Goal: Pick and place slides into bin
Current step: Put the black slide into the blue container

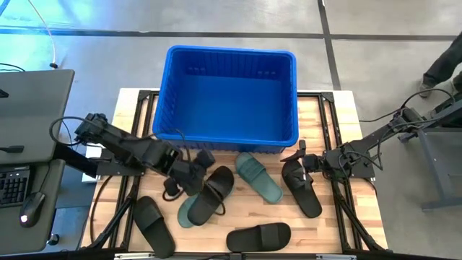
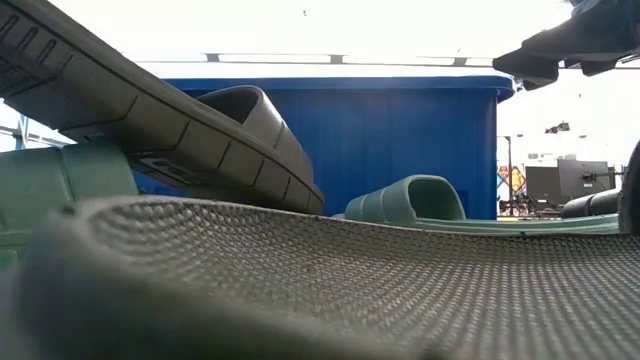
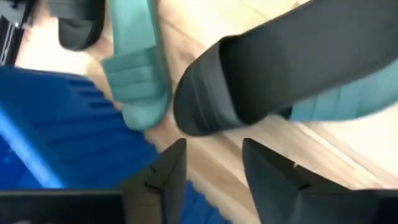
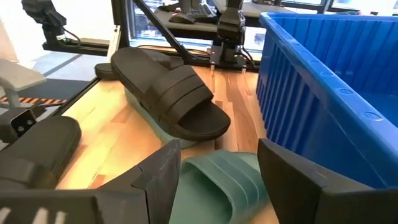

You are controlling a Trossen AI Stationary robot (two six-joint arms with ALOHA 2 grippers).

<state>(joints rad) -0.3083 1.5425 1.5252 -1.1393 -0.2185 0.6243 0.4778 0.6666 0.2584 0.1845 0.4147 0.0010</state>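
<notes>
The blue bin (image 1: 225, 94) stands at the table's far middle. Near it lie several slides. A black slide (image 1: 215, 189) rests tilted on a green one (image 1: 188, 211), and a second green slide (image 1: 258, 178) lies flat on the table beside them. More black slides lie at the right (image 1: 303, 189), near middle (image 1: 258, 236) and near left (image 1: 152, 224). My left gripper (image 3: 214, 168) is open well above the table, by the tilted black slide's far end (image 3: 205, 106). My right gripper (image 4: 217, 171) is open, well above the table, facing the flat green slide (image 4: 227, 183), and touches nothing.
The bin's near wall (image 4: 311, 106) stands close beside both grippers. Black metal frame bars (image 1: 339, 108) run along the table's edges. A keyboard and mouse (image 1: 29, 209) sit on a desk beyond the left edge. A person's foot (image 1: 442, 68) shows at the far right.
</notes>
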